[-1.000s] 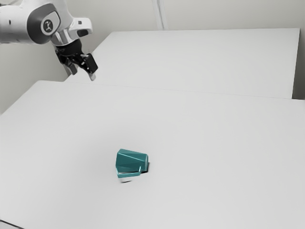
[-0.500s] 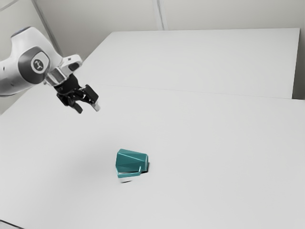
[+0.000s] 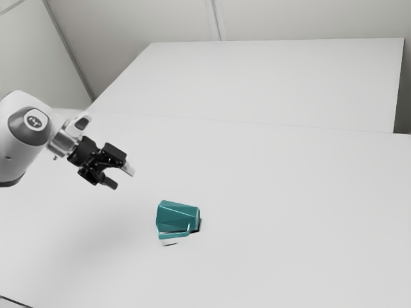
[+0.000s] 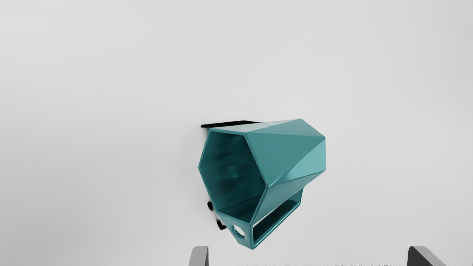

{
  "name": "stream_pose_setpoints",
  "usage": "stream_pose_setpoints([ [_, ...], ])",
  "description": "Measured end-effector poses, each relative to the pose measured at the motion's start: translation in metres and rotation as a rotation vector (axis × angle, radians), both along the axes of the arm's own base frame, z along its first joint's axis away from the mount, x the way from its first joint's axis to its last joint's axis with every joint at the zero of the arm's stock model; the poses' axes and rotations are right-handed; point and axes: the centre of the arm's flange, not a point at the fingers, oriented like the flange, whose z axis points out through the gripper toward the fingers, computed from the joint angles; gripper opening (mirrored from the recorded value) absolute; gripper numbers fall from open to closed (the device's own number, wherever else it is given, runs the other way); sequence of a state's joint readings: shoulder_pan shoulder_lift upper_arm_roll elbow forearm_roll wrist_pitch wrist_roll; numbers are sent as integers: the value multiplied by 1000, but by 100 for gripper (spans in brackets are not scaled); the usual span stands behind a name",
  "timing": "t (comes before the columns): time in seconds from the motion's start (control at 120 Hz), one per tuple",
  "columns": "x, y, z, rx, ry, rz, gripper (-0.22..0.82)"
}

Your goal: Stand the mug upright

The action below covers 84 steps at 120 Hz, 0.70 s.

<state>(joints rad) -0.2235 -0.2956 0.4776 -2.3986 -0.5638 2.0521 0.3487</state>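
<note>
The mug [image 3: 178, 218] is found lying on its side on the white table [image 3: 289, 192], its mouth [image 4: 232, 170] turned toward the exterior view's left and its narrower base toward the right. The handle [image 3: 173, 235] projects on the side nearer the exterior camera; whether it bears on the table cannot be determined. An upright position is therefore not shown.

The gripper [image 3: 121, 178] is noted above the table, toward the exterior view's left of the mug and apart from it. Its two fingers are spread wide, with nothing clamped between them.

The step in hand is judged to be the approach for a grasp. For the next move, the hand would need to be lowered and advanced, and the fingers aligned across the body or the rim before being closed. In the wrist view the mug is seen ahead of the fingertips and nearer to one finger than to the other, so some centring is likely required. A hold permitting the base to be turned down is advised.

No obstruction is observed between gripper and mug. The handle is considered the chief hazard: it could be caught by a finger, or the faceted body could be rolled by an off-centre touch. Beyond the table, a pale wall [image 3: 308, 19] is noted, well clear of the work.
</note>
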Motion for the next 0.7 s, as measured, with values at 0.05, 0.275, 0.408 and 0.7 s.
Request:
stream_pose_setpoints([
  [0.05, -3, 3, -8, -29, 2, 0, 59],
  [0.275, -11, 4, -46, -127, 18, -21, 58],
  [0.408, -13, 6, -63, -183, 13, -23, 58],
  [0.7, -22, 1, -92, -317, 17, -41, 58],
])
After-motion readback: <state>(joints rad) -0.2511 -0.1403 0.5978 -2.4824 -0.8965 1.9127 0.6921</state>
